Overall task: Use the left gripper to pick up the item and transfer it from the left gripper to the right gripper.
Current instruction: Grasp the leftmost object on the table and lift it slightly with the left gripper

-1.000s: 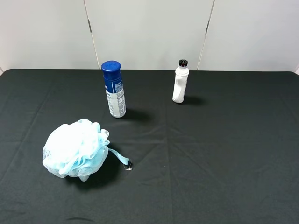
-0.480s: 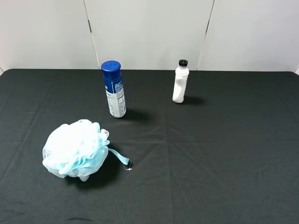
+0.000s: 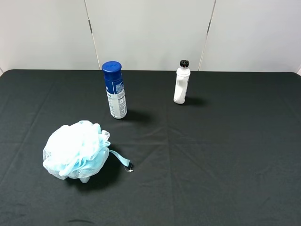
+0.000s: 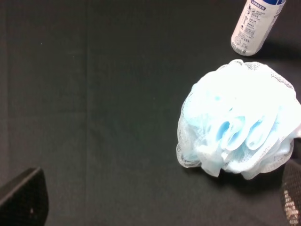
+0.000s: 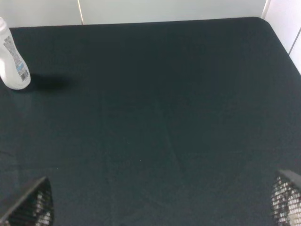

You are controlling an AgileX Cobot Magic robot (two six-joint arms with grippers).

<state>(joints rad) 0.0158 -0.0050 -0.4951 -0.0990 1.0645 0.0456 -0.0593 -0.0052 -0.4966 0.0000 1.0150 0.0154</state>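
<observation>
The item, a fluffy light-blue and white bath pouf [image 3: 77, 150], lies on the black table at the front left, its pale blue ribbon loop [image 3: 121, 160] trailing to the right. In the left wrist view the pouf [image 4: 240, 122] lies ahead of the left gripper [image 4: 157, 207], off to one side and apart from it. The left fingertips [image 4: 23, 200] stand wide apart with nothing between them. The right gripper [image 5: 157, 207] is open and empty over bare cloth. Neither arm shows in the exterior view.
A blue-capped spray can [image 3: 114, 90] stands behind the pouf and also shows in the left wrist view [image 4: 254, 26]. A small white bottle with a black cap [image 3: 181, 83] stands at the back centre and shows in the right wrist view [image 5: 11, 61]. A black cloth [image 3: 225, 141] covers the table.
</observation>
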